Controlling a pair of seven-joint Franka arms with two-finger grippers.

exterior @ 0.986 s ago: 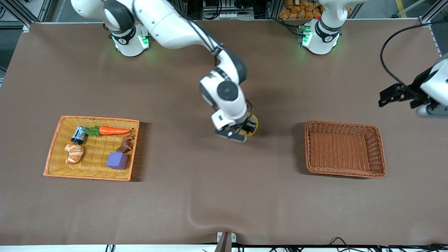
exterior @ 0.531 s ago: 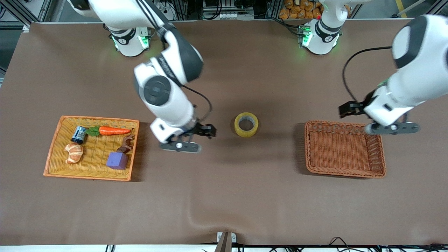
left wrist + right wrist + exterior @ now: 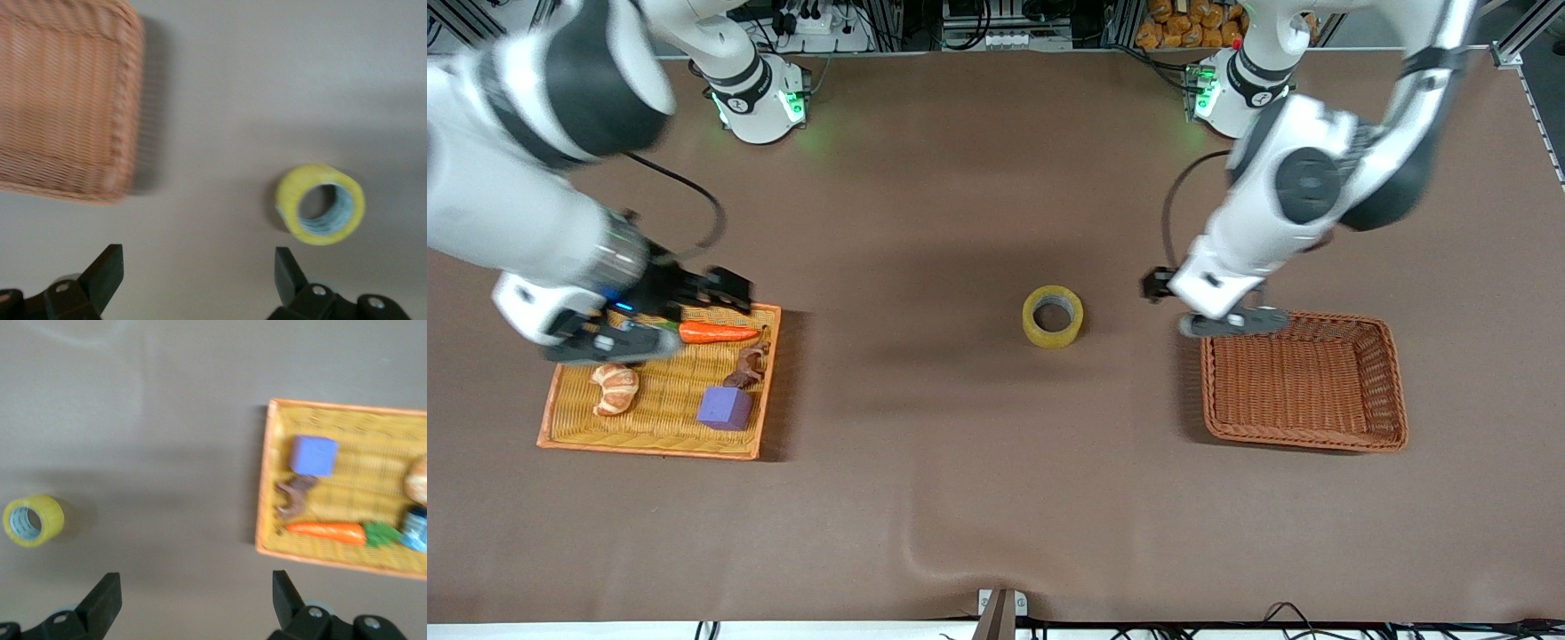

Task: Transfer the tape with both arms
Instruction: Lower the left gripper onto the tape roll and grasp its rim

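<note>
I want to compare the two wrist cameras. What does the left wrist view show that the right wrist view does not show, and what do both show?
Only the left wrist view shows the brown wicker basket, which looks empty. Only the right wrist view shows the orange tray holding the purple cube, the carrot and other items. Both show the tape lying alone on the brown table, plus each arm's own open gripper: left gripper, right gripper.

Can [image 3: 415, 529] half hidden, edge-cropped
</note>
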